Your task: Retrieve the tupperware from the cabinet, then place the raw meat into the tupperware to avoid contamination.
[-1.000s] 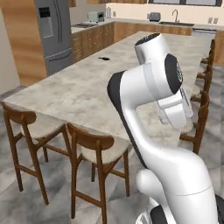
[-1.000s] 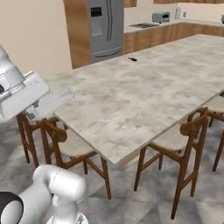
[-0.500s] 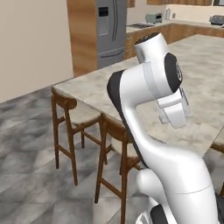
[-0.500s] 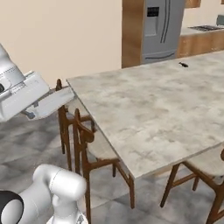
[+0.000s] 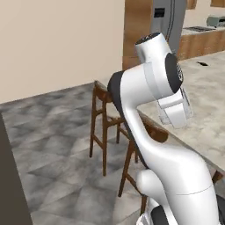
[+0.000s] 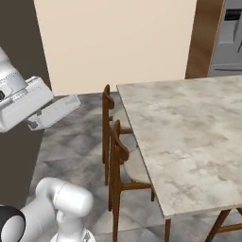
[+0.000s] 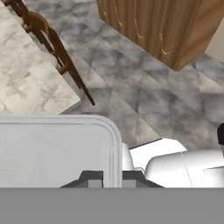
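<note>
**Kitchen interior around the marble-topped table**

Marble-topped table [image 6: 184, 137] on a grey stone-tile floor [image 5: 57, 145]. Two dark wooden chairs [image 6: 118, 156] stand at the table's near side. Beyond the table, a plain beige wall [image 6: 113, 42]; beside the wall, wood panelling [image 6: 203, 38] and a steel refrigerator [image 6: 229, 38].
</note>
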You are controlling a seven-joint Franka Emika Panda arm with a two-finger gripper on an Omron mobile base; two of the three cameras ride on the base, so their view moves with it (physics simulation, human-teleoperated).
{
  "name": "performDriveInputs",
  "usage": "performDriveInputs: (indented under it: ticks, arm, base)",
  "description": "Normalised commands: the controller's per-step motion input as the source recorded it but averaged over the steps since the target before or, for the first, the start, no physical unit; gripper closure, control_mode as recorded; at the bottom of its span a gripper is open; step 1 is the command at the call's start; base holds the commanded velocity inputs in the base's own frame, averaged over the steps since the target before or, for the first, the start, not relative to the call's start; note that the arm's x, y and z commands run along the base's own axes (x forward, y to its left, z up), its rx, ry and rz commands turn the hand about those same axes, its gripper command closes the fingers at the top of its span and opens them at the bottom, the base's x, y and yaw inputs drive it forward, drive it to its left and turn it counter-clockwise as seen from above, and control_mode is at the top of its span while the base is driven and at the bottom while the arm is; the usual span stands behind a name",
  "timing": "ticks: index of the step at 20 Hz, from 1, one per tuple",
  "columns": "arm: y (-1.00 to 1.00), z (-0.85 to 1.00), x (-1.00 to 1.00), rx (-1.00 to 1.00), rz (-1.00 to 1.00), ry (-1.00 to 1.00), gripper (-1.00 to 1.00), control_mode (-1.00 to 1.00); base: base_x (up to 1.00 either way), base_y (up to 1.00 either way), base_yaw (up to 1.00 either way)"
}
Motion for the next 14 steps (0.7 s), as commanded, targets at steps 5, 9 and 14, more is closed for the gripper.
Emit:
performDriveInputs:
  ticks: [5,9,14]
  arm:
    - [0.00,0.00,0.00,0.00,0.00,0.00,1.00,1.00]
    - [0.00,0.00,0.00,0.00,0.00,0.00,1.00,1.00]
    - [0.00,0.00,0.00,0.00,0.00,0.00,1.00,1.00]
  base:
    - [0.15,0.03,0.46]
    - [0.37,0.17,0.37]
    - [0.66,0.74,0.02]
